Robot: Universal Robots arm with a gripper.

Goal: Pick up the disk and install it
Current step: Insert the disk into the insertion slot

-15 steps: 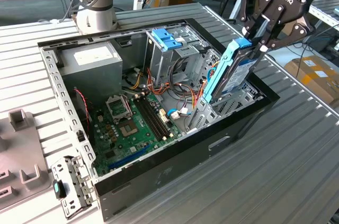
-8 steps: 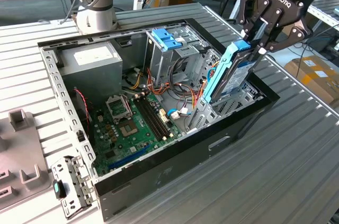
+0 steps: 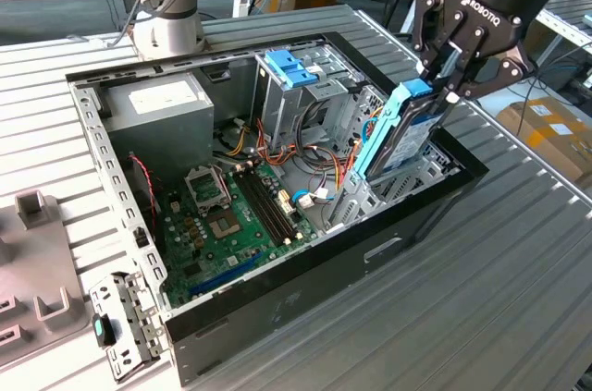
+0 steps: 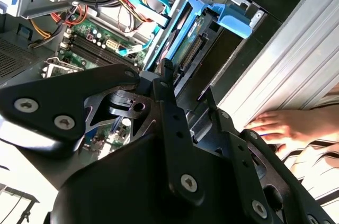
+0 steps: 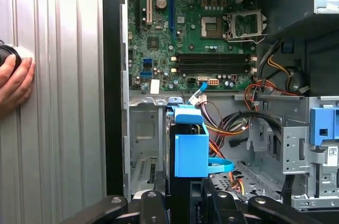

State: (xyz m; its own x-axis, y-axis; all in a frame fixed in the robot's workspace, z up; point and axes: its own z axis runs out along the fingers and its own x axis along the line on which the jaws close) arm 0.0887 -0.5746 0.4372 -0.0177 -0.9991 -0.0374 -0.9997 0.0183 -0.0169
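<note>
The disk point(image 3: 403, 137) is a silver-grey drive in a light-blue carrier. It stands on edge, tilted, over the drive bay at the end of the open computer case point(image 3: 277, 303) on the exterior view's right. My gripper point(image 3: 450, 86) is shut on its upper end, and its lower end is down inside the case. In the second wrist view the disk point(image 4: 192, 49) reaches away from my gripper point(image 4: 185, 90) toward the bay. In the first wrist view the carrier's blue end point(image 5: 190, 150) sits between my black fingers point(image 5: 152, 204).
A person's hand point(image 5: 13, 83) rests on the ribbed table beside the case, seen too as a hand point(image 4: 286, 126) near my wrist. Motherboard point(image 3: 231, 215), cables and a blue-latched drive cage point(image 3: 291, 67) fill the case. A grey fixture point(image 3: 37, 262) and cardboard box point(image 3: 546, 128) flank it.
</note>
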